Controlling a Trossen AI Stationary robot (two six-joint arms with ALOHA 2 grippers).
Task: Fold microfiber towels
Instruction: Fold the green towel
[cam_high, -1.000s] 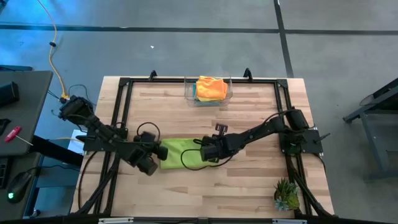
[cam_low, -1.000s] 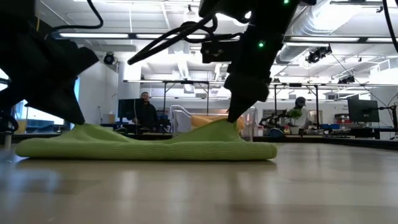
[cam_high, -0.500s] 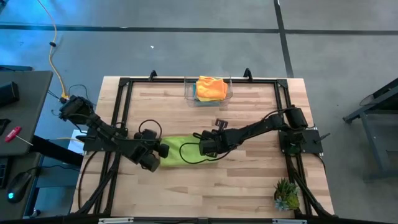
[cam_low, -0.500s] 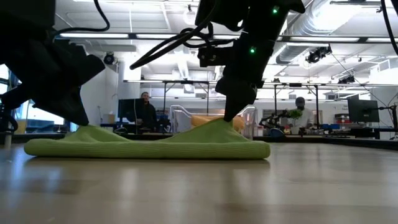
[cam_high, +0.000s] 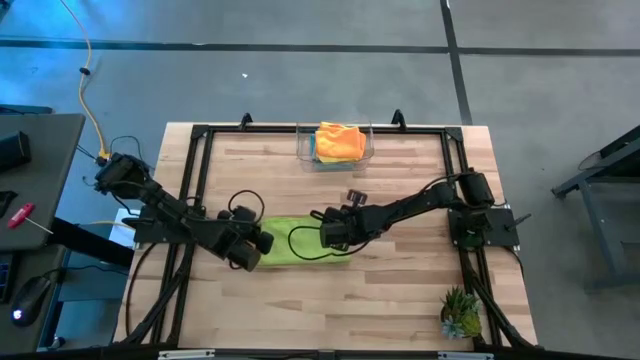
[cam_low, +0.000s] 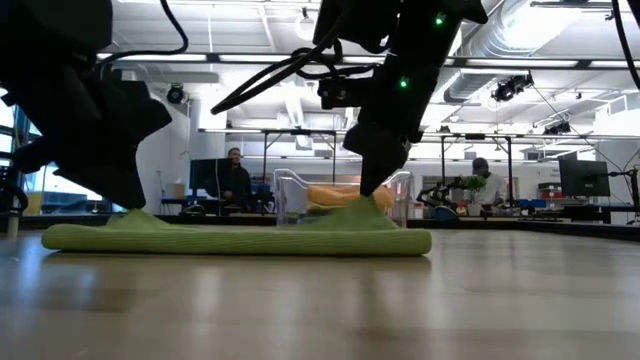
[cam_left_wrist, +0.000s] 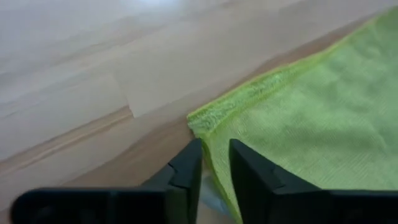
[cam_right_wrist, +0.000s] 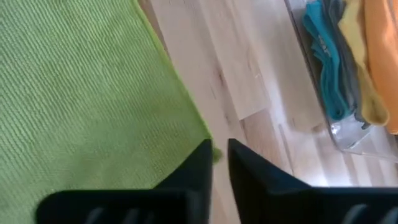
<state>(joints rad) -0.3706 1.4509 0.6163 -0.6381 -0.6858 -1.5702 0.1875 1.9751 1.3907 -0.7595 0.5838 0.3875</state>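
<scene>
On wooden table (cam_high: 400, 300), both grippers slightly parted over lime green towel (cam_high: 290, 243), workshop behind.

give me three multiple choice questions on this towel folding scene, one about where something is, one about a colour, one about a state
1. Where does the clear bin stand?
A. at the table's far edge, middle
B. beside the plant
C. under the left arm

2. What colour is the towel lying between the two grippers?
A. orange
B. lime green
C. grey

3. How does that towel lie?
A. hanging in the air
B. crumpled in the bin
C. flat on the table, folded

Answers:
1. A: the high view shows the bin at the far edge, with the plant at the near right corner.
2. B: every view shows it lime green, with the left gripper at one end and the right gripper at the other.
3. C: the low view shows it as a low flat band on the wood.
</scene>
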